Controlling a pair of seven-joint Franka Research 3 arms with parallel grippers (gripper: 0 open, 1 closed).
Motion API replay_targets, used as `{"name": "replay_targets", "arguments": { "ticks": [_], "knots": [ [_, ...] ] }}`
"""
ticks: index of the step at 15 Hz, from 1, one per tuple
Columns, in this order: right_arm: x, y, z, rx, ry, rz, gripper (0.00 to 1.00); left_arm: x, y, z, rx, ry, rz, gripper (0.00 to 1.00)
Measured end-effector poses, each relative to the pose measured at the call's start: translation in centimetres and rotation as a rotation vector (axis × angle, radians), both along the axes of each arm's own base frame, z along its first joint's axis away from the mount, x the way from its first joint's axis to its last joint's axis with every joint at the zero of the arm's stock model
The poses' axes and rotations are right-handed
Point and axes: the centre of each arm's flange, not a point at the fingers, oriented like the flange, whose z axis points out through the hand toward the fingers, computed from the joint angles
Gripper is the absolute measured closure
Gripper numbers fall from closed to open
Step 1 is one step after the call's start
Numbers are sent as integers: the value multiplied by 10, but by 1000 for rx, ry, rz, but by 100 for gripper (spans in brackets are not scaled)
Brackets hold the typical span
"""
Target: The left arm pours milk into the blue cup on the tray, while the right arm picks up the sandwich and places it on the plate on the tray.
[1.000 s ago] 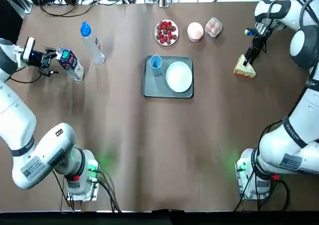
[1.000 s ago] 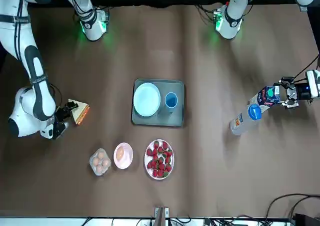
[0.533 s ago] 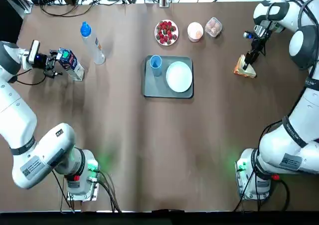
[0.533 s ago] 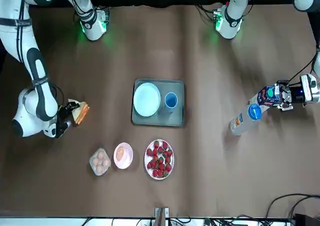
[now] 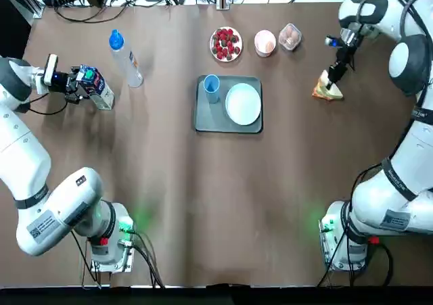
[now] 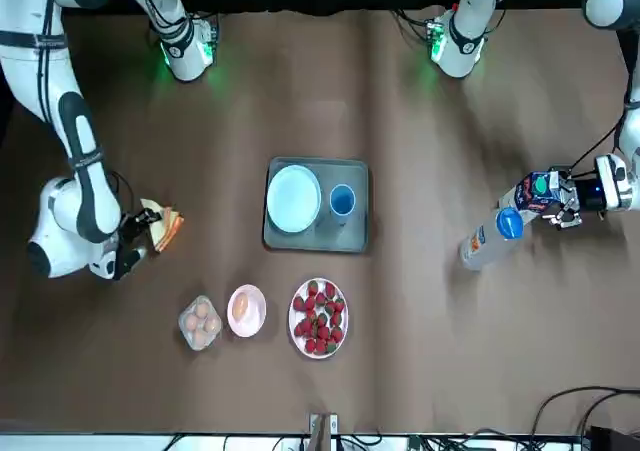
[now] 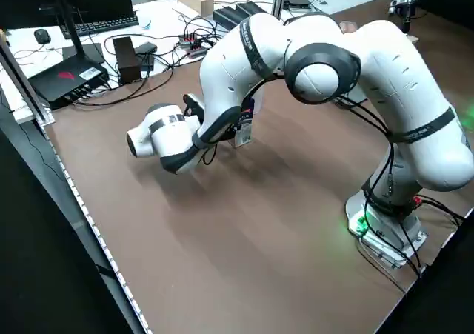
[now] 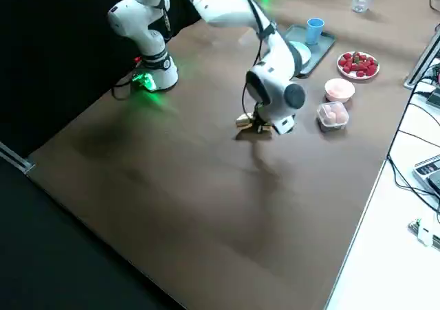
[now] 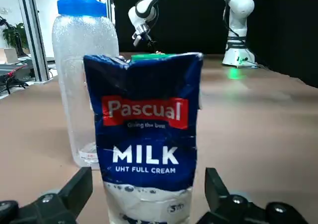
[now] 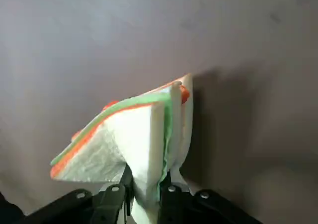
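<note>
Blue-and-white milk carton (image 9: 144, 177), upright on table, left of tray (image 5: 226, 120). Left gripper (image 9: 147, 189) at carton, fingers spread, one each side, no grip visible. Step looks like lining up the grasp. Main risk: closing off-centre; one finger hits first, carton tips or twists. Clear bottle (image 5: 126, 58) stands just beside carton, so a shove or a wide swing could knock it over. Squeezing too hard could buckle the carton and push milk out.

Right gripper (image 10: 148, 182) clenched on sandwich (image 10: 107, 149), right of tray, well apart from plate (image 5: 243, 104). Shadow suggests it's slightly off the table; exact height can't tell. Grip covers only part of the wedge, rest sticks out: layers could slide or fan open if carried fast, or bread could crush. Pink bowl (image 5: 265, 43) and egg box (image 5: 289, 37) sit towards the far side; low or wide path might clip them.

Later: blue cup (image 5: 212, 88) is narrow and close beside plate. Bad aim or a fast tilt would spill on tray; sandwich let go off-centre could slide off plate or bump cup. Both arms converge there, so collision possible if timing overlaps.
</note>
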Motion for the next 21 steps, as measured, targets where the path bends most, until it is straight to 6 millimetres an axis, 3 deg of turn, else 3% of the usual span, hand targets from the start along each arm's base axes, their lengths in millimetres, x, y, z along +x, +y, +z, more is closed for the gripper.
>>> {"name": "replay_targets", "arguments": {
  "ticks": [2,3,5,8,11,16,17,21],
  "knots": [
    [10,43,25,0,15,-37,77,4,-4,-2,11,-1,-4,0],
    [17,85,54,5,13,-84,77,8,-8,-3,22,-2,-7,0],
    [16,125,74,-29,27,-113,77,12,-11,-4,27,-8,-3,0],
    [7,180,86,-48,70,-146,77,20,-23,-4,30,-11,-17,0],
    [-7,251,91,-55,119,-210,77,24,-36,-10,24,-2,-40,1],
    [-29,352,98,-79,85,-283,77,22,-40,-20,14,12,-44,2],
    [-34,369,98,-84,70,-284,77,22,-40,-21,13,13,-44,7],
    [-43,411,86,-106,4,-343,77,22,-40,-21,13,13,-42,45]
  ]
}}
